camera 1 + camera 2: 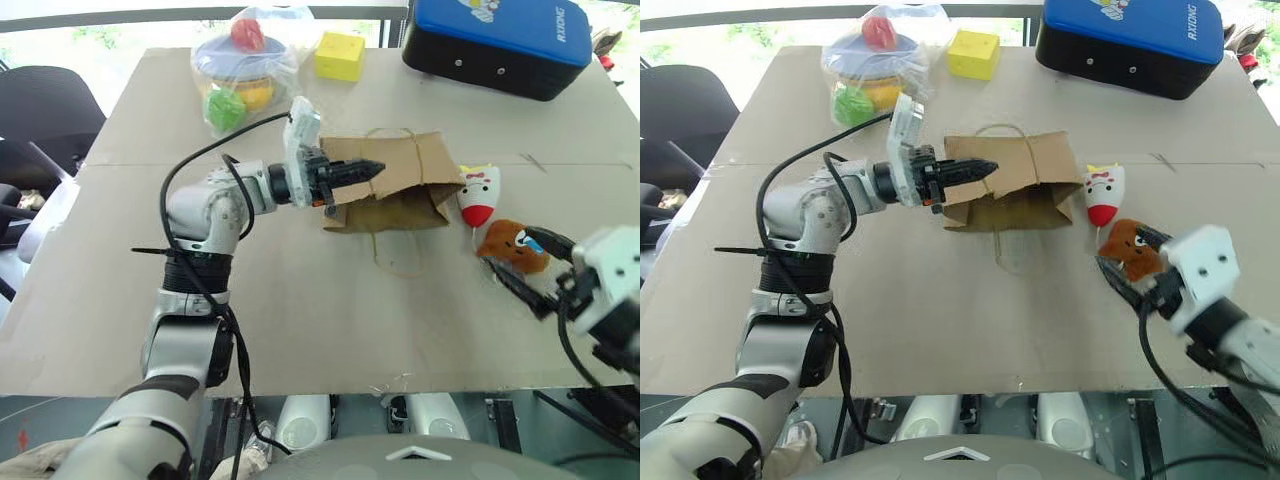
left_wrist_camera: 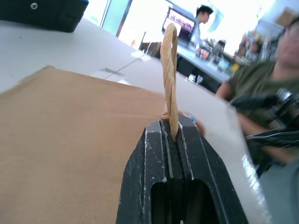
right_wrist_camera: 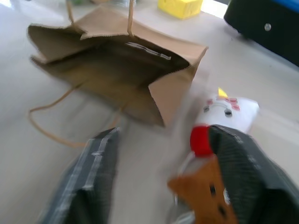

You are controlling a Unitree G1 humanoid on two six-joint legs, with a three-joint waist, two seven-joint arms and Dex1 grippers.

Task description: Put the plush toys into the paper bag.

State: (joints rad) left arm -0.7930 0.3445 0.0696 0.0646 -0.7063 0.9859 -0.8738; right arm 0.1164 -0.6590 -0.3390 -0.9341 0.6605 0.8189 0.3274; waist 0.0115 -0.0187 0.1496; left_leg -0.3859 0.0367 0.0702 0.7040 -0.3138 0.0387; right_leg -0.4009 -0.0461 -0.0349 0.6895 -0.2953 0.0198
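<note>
The brown paper bag (image 1: pixel 400 190) lies on its side on the table, its open mouth facing my right gripper. My left gripper (image 1: pixel 372 169) is shut on the bag's upper twisted handle (image 2: pixel 169 70) and holds the top side up. The other handle (image 1: pixel 395 258) trails loose on the table. To the right of the bag lies the white plush toy (image 1: pixel 481 195) with its red bottom, and the brown plush toy (image 1: pixel 512 245) lies just in front of it. My right gripper (image 1: pixel 532 264) stands open, with the brown plush (image 3: pixel 205 191) between its fingers and close to one of them.
At the table's far edge stand a plastic-wrapped colourful toy set (image 1: pixel 245 65), a yellow block (image 1: pixel 340 55) and a blue-and-black case (image 1: pixel 500 40). A black chair (image 1: pixel 40 110) is off the table's left side. People sit and stand beyond the table in the left wrist view.
</note>
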